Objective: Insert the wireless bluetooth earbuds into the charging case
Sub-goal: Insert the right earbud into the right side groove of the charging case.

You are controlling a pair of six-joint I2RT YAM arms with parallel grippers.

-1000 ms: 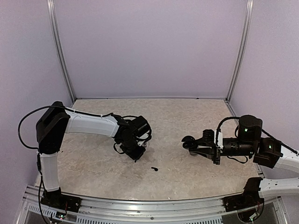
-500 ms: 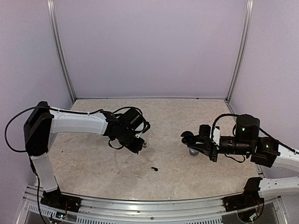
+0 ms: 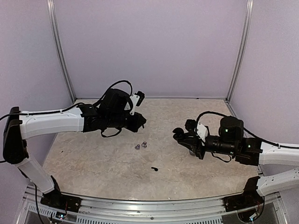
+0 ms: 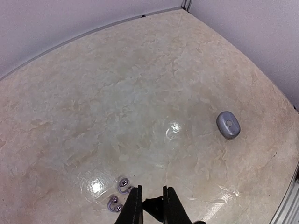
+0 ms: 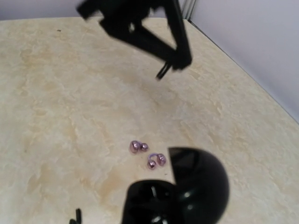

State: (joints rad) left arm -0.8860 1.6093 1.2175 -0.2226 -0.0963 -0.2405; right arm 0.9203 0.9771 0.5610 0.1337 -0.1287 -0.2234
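Left wrist alone shows the whole grey puck (image 4: 228,125); left hand (image 4: 152,191) pinches a black earbud (image 4: 153,207), right hand (image 3: 191,139) the black case (image 5: 196,186)

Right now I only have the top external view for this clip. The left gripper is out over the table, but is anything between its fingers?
Observer: Yes. In the left wrist view the left gripper is closed on a small black earbud, pinched between its fingers.
Operator: And the dark lump at the other arm's tip: open or shut?
Observer: Open. The right wrist view shows it is a black charging case, held by the right gripper, with its lid open.
Operator: Any other case around?
Observer: A grey oval case lies on the table, well apart from the two silvery earbuds.
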